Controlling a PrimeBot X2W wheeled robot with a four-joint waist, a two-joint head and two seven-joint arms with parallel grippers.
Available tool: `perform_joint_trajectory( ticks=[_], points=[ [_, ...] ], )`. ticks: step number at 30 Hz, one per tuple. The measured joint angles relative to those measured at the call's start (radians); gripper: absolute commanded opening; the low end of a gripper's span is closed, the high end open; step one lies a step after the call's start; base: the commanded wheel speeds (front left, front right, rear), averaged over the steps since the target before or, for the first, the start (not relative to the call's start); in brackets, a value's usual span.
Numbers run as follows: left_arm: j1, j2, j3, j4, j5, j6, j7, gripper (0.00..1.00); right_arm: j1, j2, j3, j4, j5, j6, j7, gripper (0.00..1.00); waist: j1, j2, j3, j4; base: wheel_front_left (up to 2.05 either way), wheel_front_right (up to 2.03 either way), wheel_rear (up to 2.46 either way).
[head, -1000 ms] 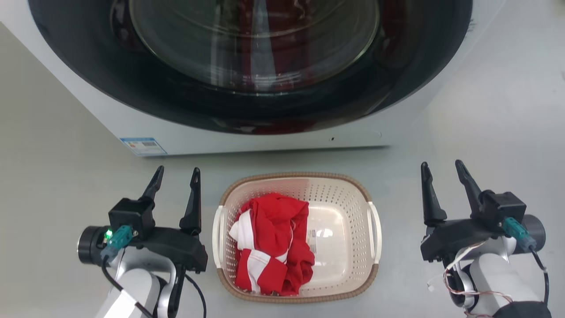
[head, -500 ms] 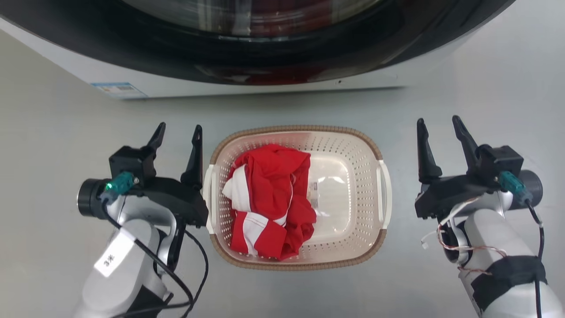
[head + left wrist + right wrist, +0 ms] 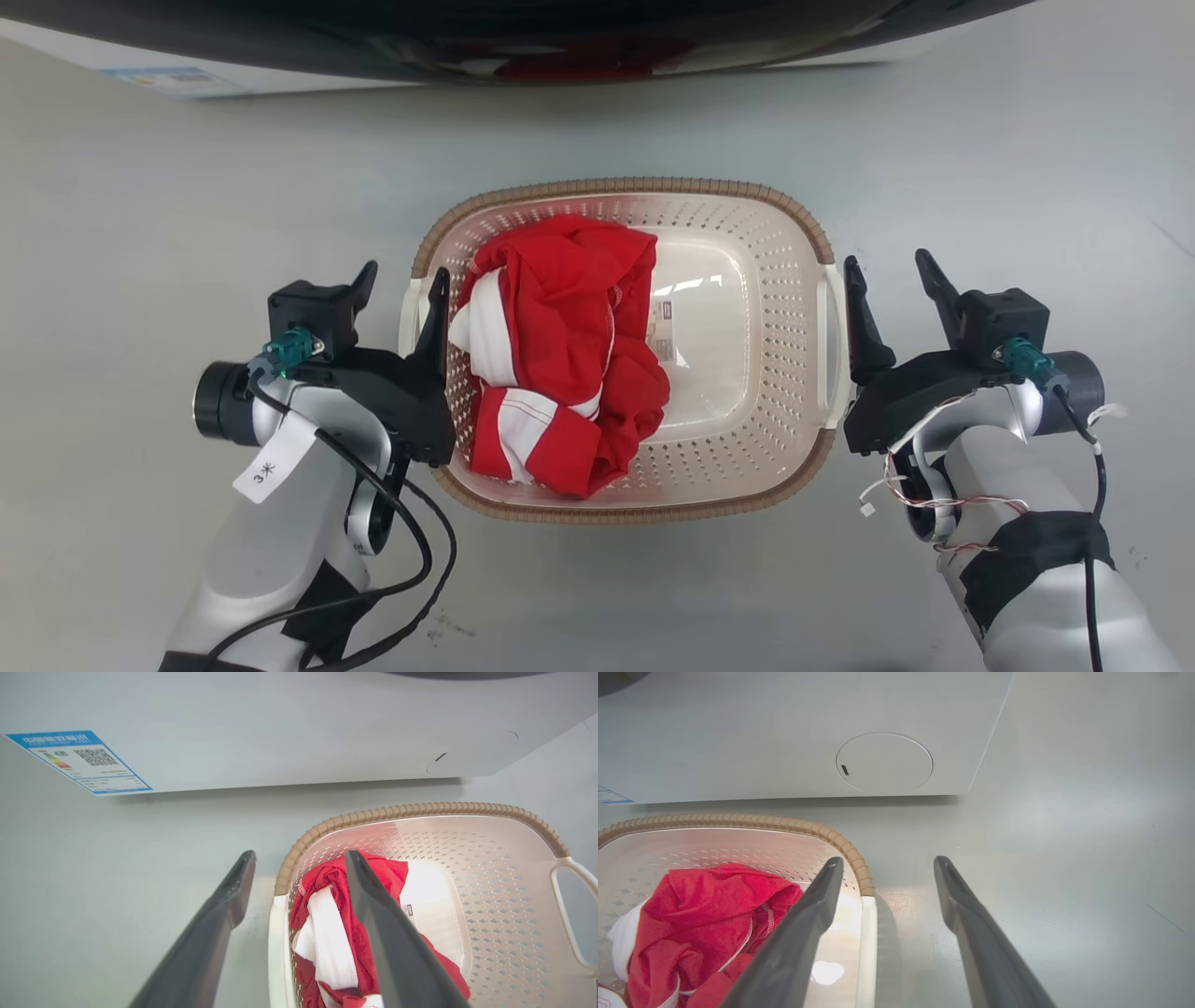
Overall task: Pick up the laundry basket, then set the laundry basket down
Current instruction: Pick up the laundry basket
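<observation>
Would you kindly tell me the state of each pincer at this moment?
Left pincer: open, holding nothing, at the left side of the laundry basket.
Right pincer: open, holding nothing, at its right side.

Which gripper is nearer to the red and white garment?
Left. The left gripper straddles the rim of the laundry basket, one finger beside the garment. The right gripper is at the far handle, across the bottom.

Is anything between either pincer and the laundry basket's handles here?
Nothing visible. The open left pincer straddles the laundry basket at its left handle, the open right pincer at its right handle. The red-and-white garment lies inside.
</observation>
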Motion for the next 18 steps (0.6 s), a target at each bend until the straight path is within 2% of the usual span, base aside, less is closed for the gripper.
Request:
perform_joint_trajectory(
  ticks=[18],
  points=[
    [-0.066,-0.026,-0.001,0.225,-0.045,-0.062,0.008,1.0,-0.052,0.022,0.03,0.158,0.0,0.014,-0.001,1.0,-0.0001,0.0,0.12,-0.001,0.0,0.0,0.0]
  ],
)
